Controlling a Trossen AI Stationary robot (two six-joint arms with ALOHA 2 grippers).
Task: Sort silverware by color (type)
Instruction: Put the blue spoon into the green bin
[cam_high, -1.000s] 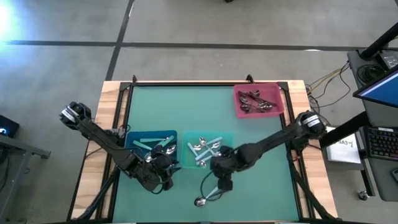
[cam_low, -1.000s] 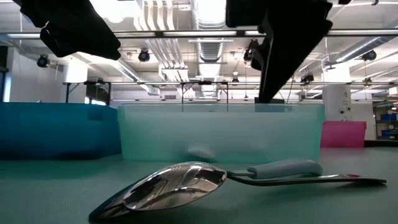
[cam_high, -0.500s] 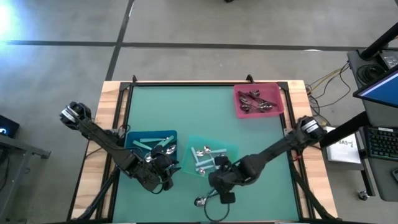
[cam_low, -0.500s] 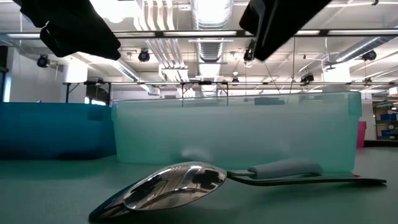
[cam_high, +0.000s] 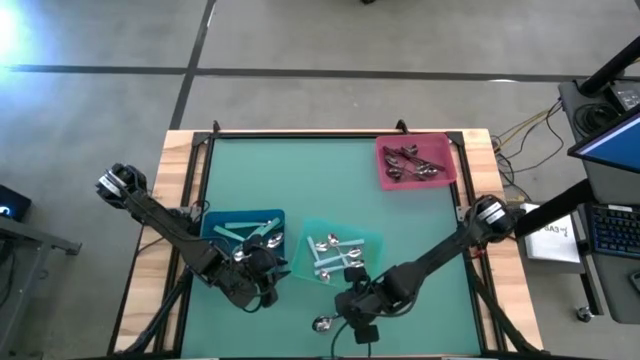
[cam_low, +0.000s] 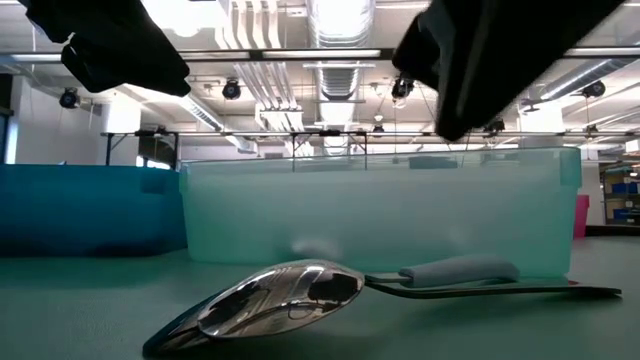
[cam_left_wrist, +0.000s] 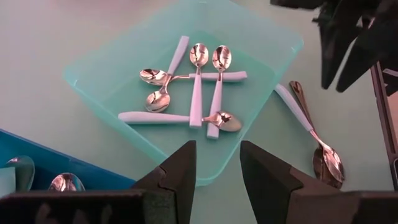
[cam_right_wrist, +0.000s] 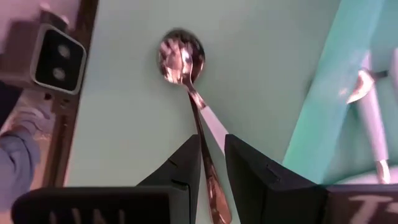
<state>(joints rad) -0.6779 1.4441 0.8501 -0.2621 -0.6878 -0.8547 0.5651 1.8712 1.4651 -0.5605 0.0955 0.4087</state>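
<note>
Green counter (cam_high: 320, 180) carries three bins: blue bin (cam_high: 243, 235) by the left hand (cam_high: 262, 268), teal bin (cam_high: 335, 252) just beyond the right hand (cam_high: 360, 318), pink bin (cam_high: 415, 162) far off. Two loose spoons (cam_high: 325, 322) lie beside the right hand.

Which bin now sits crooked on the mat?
The pale teal bin in the middle: its sides run at an angle, while the blue bin and the pink bin sit square. The right tool hovers beside it.

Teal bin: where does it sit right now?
In the high view the teal bin sits askew near the table's front centre, beside the blue bin, with the right claw just in front.
</note>
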